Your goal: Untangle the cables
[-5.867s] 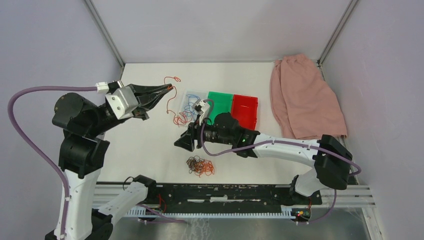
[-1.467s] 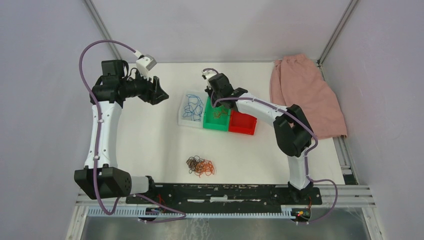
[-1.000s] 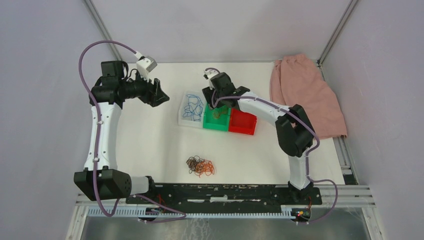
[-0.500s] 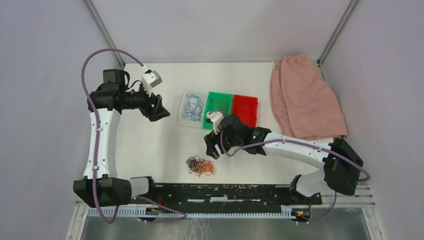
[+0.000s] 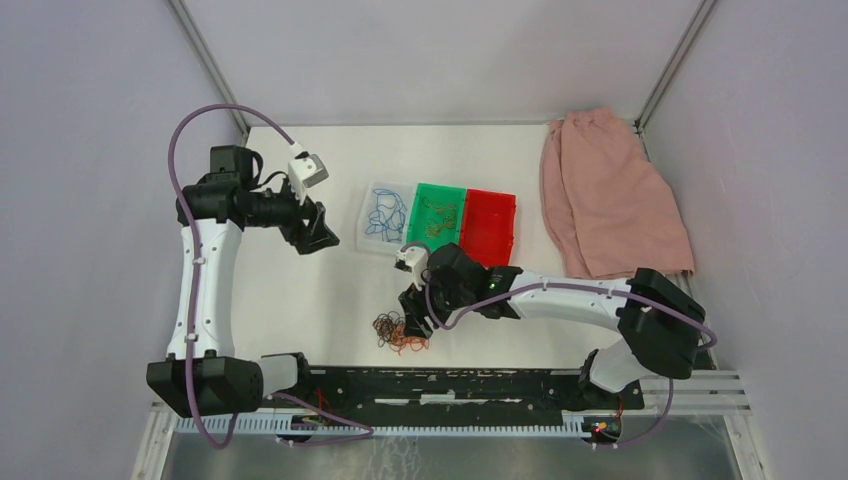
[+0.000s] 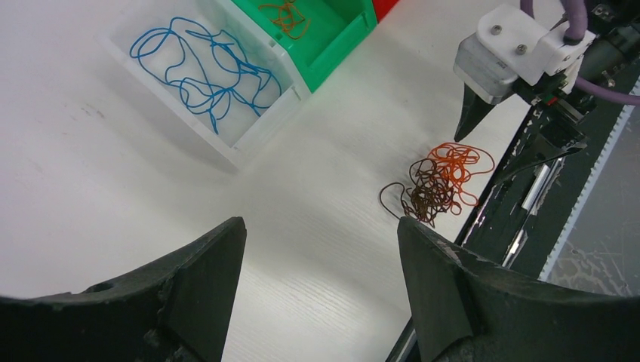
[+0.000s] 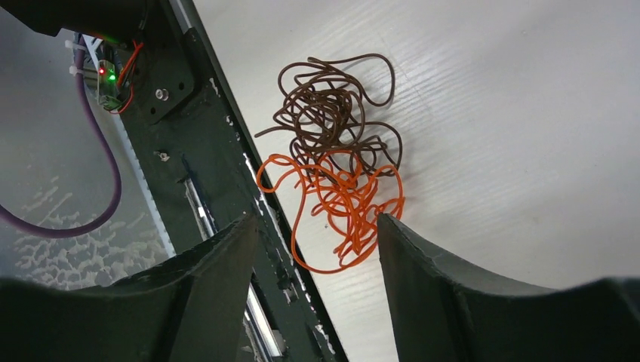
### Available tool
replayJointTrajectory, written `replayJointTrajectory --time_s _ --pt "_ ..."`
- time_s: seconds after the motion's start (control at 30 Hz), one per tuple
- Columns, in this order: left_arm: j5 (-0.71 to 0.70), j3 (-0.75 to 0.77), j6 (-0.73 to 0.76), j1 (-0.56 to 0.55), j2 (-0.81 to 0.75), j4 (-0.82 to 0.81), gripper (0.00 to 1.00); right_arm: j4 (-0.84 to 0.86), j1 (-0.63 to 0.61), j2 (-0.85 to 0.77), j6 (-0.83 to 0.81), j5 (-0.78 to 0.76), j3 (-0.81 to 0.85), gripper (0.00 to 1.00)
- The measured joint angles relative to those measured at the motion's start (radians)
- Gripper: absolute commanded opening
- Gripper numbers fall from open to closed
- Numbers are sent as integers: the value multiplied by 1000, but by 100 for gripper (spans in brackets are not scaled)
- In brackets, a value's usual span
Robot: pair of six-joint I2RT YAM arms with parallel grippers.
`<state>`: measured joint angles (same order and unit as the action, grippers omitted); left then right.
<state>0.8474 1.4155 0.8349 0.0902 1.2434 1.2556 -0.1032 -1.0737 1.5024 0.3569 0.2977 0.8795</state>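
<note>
A tangle of dark brown and orange cables (image 5: pixel 400 332) lies near the table's front edge; in the right wrist view the brown cable (image 7: pixel 332 113) sits beyond the orange one (image 7: pixel 343 204). My right gripper (image 5: pixel 412 312) hangs open just above this tangle (image 6: pixel 439 183), with nothing between its fingers (image 7: pixel 317 219). A blue cable (image 5: pixel 382 213) lies in the clear bin (image 6: pixel 249 132). A small orange cable (image 5: pixel 432 215) lies in the green bin (image 6: pixel 336 38). My left gripper (image 5: pixel 325 230) is open and empty (image 6: pixel 321 222) over bare table left of the bins.
A red bin (image 5: pixel 488 225) adjoins the green one. A pink cloth (image 5: pixel 610 195) lies at the back right. The black mounting rail (image 5: pixel 450 385) runs along the near edge, right beside the tangle (image 7: pixel 204 136).
My right arm swung from the green bin back to the front and came down over the tangle. My left gripper drifted slightly nearer and to the right, still open.
</note>
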Motion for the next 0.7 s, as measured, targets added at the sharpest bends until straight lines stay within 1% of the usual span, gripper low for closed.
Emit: replayJointTrajectory --time_s 0.17,0.23,0.33,0.47,0.5,0.53,0.7 --pt "-1 -2 5 0 -12 5 81 8 -2 52 -8 44 27 54" --pt "-1 -2 5 0 -13 6 81 9 -5 67 -11 54 34 47" --pt "-3 -2 5 0 -13 7 81 10 -11 92 -14 69 45 34" --pt "-5 -2 5 0 -13 7 81 9 -19 117 -15 72 57 6" --pt "-6 -3 5 0 -14 7 81 6 -21 119 -15 72 59 2" --pt "-7 -3 5 0 -14 7 81 -3 -23 119 -13 68 64 0" --pt "-5 -19 8 0 -24 8 80 -62 -26 100 -21 40 101 0"
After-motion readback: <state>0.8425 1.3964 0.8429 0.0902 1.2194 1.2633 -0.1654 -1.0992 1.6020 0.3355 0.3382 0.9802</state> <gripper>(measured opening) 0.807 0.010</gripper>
